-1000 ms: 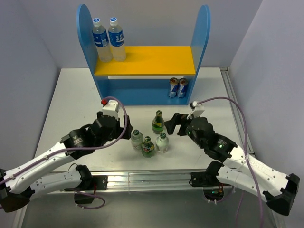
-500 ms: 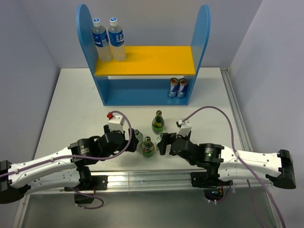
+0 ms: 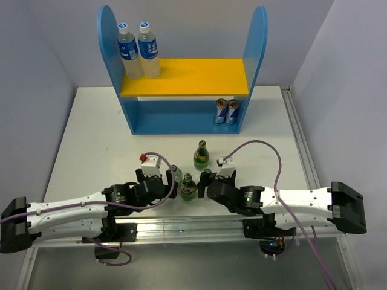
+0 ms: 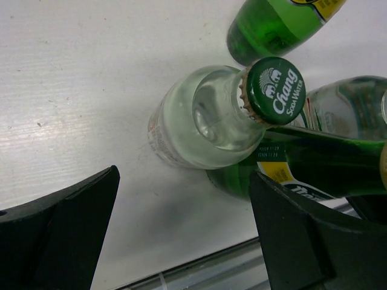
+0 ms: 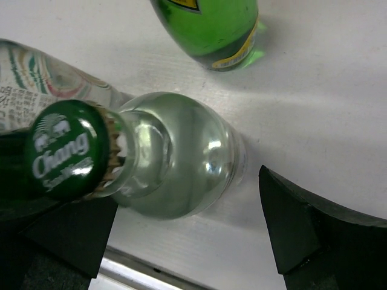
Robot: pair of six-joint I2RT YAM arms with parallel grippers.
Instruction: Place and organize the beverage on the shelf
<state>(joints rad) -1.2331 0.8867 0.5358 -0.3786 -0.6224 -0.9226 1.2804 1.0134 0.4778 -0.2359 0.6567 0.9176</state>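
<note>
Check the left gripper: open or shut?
Open. The left gripper shows its fingers wide apart, the pale glass bottle ahead of the gap.

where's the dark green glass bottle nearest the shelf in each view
top external: dark green glass bottle near picture centre
left wrist: bottle at top right corner
right wrist: bottle at top edge, middle
shared landmark: leftmost pale glass bottle

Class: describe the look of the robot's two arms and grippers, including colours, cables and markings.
Left arm and right arm: white shells, black joints, a looping purple cable each. White wrist blocks; the left one bears a red spot. Fingers: plain black wedges.
</note>
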